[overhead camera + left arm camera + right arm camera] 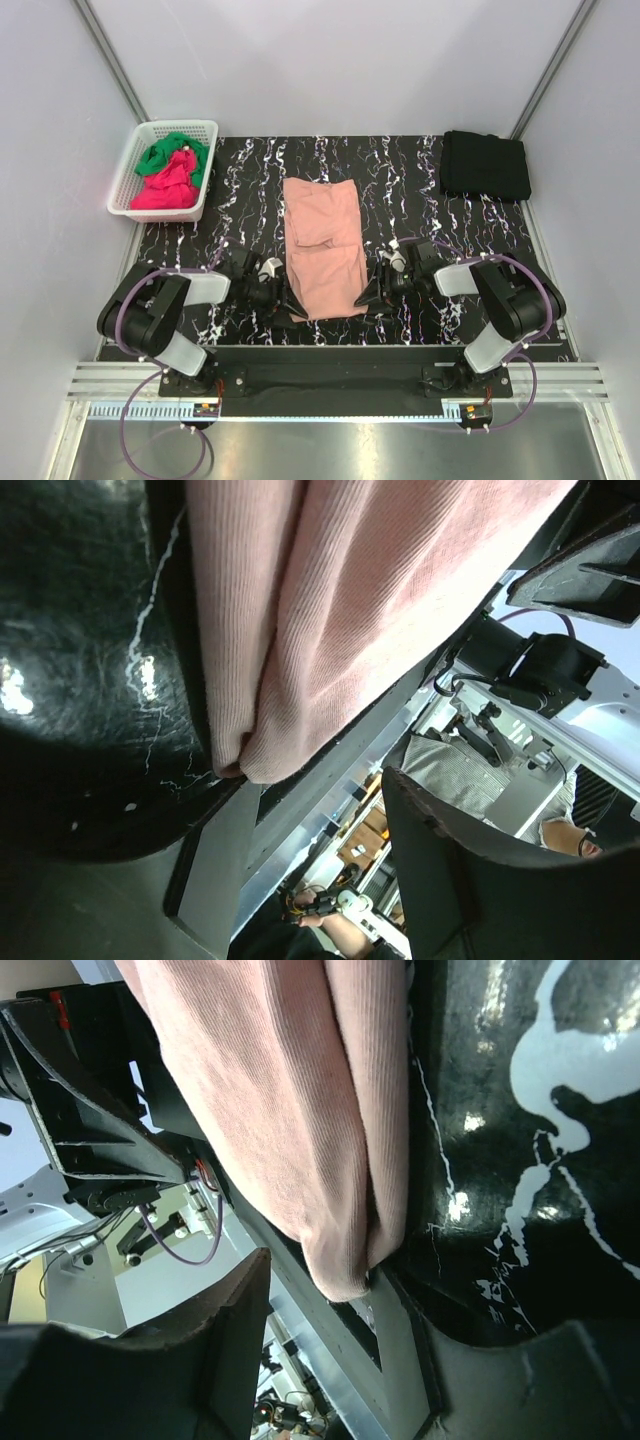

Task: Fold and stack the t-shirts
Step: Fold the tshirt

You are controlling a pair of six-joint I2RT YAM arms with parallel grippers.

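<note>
Presently the salmon-pink t-shirt lies folded lengthwise at the middle of the marbled mat. The left gripper and right gripper flank its near corners, jaws apart and holding nothing. Recommended: pinch all layers at both corners evenly and lift together.

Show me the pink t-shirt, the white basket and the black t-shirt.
pink t-shirt (322,262), top view, middle of the cloth.
white basket (180,125), top view, far rim.
black t-shirt (485,165), top view, centre of the folded cloth.
</note>
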